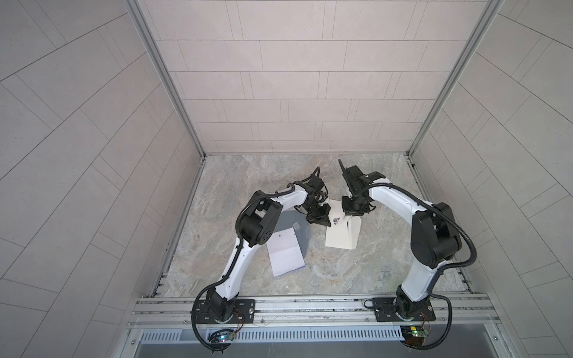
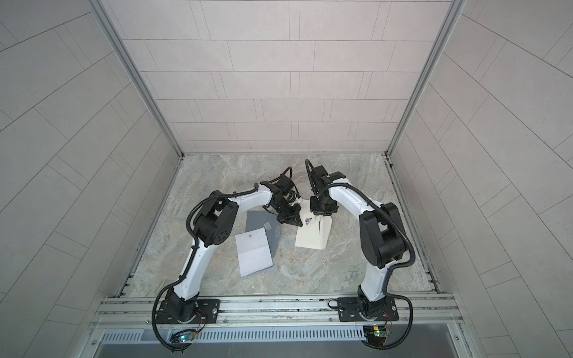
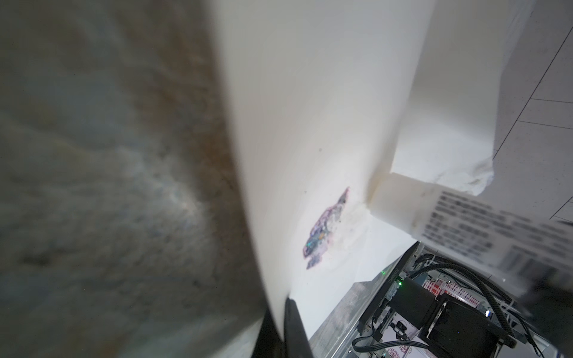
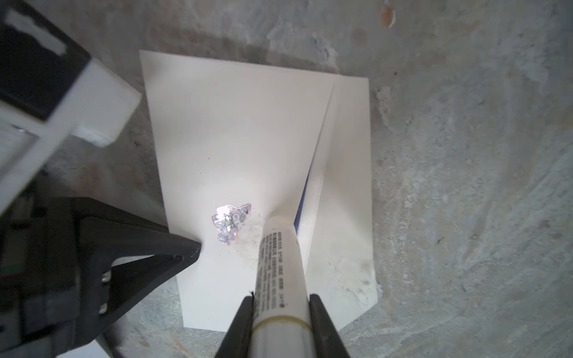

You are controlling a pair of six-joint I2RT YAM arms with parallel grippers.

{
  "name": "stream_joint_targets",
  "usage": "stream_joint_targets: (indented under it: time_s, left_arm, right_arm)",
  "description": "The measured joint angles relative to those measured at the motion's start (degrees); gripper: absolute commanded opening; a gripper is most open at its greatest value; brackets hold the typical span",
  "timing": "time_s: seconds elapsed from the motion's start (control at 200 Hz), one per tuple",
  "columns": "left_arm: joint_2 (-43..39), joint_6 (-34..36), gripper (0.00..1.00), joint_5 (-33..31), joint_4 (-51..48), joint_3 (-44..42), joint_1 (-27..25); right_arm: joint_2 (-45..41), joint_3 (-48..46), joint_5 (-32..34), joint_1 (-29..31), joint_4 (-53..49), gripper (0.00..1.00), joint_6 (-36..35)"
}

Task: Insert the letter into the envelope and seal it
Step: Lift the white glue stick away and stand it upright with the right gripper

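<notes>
White envelope (image 1: 339, 235) lying near the middle of the marbled surface (image 1: 387, 266), glittery sticker (image 4: 231, 221) on its upper face. Left jaws pinched together on the envelope's edge at its 10 o'clock side, paper caught between the tips in the left wrist view. Right jaws clamped on a white glue stick (image 4: 280, 279), tip pressed to the envelope just beside the sticker, toward the 12 o'clock end. Thin blue edge (image 4: 298, 217) inside the envelope's opening; impossible to tell whether the letter. Second pale folded sheet (image 1: 285, 252) at 8 o'clock of the envelope, apart from it, partly under the left arm (image 1: 238, 257).
</notes>
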Motion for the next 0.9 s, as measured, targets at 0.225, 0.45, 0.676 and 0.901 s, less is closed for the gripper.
stream_joint_targets:
  time_s: [0.225,0.45,0.676,0.901]
  left_arm:
    - [-0.31,-0.02,0.0,-0.07,0.17,-0.5,0.07]
    - [-0.46,-0.02,0.0,-0.11,0.35,-0.72,0.11]
    - [-0.59,-0.04,0.0,-0.13,0.39,-0.96,0.11]
    - [-0.63,-0.24,0.0,-0.04,0.5,-1.09,0.11]
  right_arm:
    - [-11.3,-2.91,2.93,-4.2,7.61,0.0,0.92]
    - [-11.1,-13.57,8.96,-9.75,16.17,0.0,1.81]
    - [-14.1,-25.73,10.01,-9.05,24.76,0.04,3.72]
    - [-20.5,-36.52,8.66,-8.17,28.17,0.19,9.46]
